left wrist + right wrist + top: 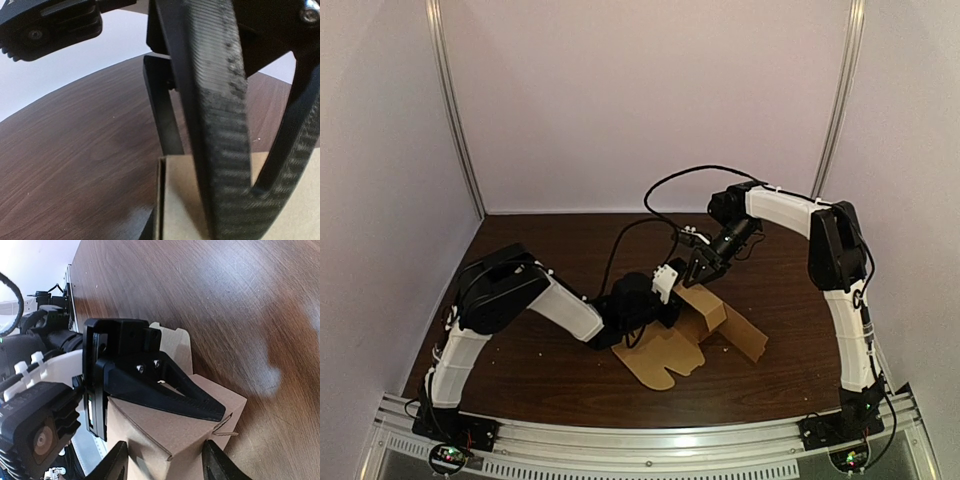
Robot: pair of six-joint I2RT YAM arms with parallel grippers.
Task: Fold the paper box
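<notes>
Cardboard box [715, 322], half raised mid-table [540, 370], is steadied by the left gripper [672, 300], its grip impossible to tell, seemingly so the right gripper [700, 272], fingers spread, can straddle a corner for folding.

White arm links; black joints, cables

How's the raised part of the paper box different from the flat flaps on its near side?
The raised part stands folded into walls; the flat flaps lie spread on the table. The left tool and right tool both meet at the raised part; neither tool is at the flat flaps. Both are the same brown cardboard.
</notes>
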